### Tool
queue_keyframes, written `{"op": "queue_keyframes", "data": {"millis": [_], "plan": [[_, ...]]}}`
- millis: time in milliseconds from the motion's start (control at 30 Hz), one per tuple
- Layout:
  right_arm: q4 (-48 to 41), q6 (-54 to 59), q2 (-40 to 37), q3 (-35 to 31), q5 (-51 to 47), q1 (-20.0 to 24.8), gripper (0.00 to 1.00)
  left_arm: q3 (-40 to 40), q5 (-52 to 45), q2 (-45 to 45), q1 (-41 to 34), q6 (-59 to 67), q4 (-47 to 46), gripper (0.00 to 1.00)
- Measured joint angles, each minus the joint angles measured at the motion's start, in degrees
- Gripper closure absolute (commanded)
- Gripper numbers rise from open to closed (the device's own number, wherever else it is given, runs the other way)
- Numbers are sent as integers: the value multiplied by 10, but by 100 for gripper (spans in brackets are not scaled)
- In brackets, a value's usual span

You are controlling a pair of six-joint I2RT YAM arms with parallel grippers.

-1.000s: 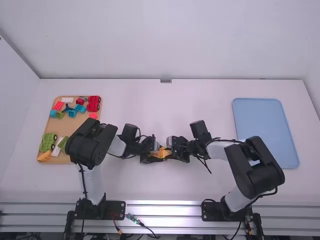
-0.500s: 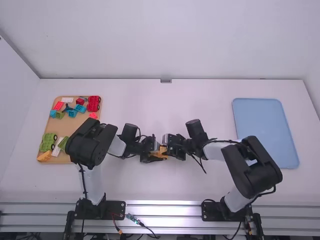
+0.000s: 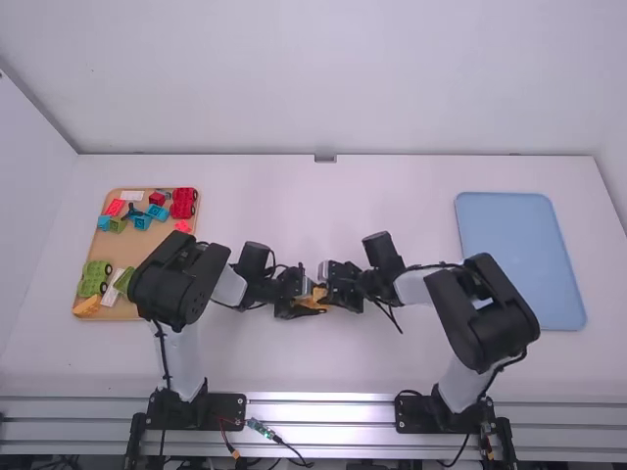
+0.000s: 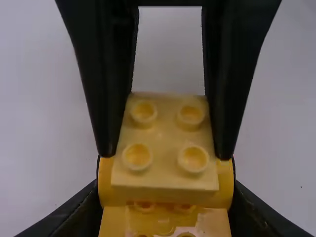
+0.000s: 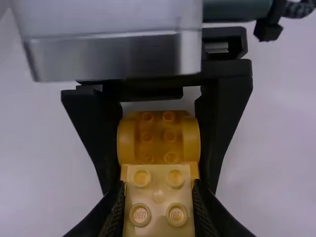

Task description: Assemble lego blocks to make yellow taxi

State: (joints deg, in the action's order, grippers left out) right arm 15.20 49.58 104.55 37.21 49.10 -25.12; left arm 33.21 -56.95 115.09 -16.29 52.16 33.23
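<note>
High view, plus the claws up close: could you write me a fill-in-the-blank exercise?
The tray on the table's right is ____.
The board with loose blocks lies on the table's ____ side.
In the left wrist view, the block in the right claw shows ____ studs.

Missing words: blue; left; four.

I log the small block (image 5: 158, 197) as pale yellow, the rounded block (image 5: 158, 137) as amber. Tray (image 3: 519, 259): plain light blue; board (image 3: 147, 250): tan.
</note>
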Motion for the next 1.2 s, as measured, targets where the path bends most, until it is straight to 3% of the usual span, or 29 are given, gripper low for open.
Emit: {"op": "queue_keyframes", "data": {"millis": [533, 567, 600, 667, 767, 1000, 1200], "plan": [[13, -2, 14, 1, 9, -5, 100, -1, -3, 0, 0, 0, -2, 67], [13, -2, 14, 1, 9, -5, 95, -1, -3, 0, 0, 0, -2, 67], [13, -2, 14, 1, 9, -5, 76, -1, -3, 0, 0, 0, -2, 67], [12, -1, 14, 1, 9, -5, 61, -1, -3, 0, 0, 0, -2, 67], [13, -4, 14, 1, 10, -5, 53, -1, -2, 0, 0, 0, -1, 67], [11, -12, 14, 2, 16, -5, 42, -1, -2, 0, 0, 0, -1, 67], [5, -14, -2, 7, 22, -5, 45, -1, -2, 0, 0, 0, -1, 67]]}}
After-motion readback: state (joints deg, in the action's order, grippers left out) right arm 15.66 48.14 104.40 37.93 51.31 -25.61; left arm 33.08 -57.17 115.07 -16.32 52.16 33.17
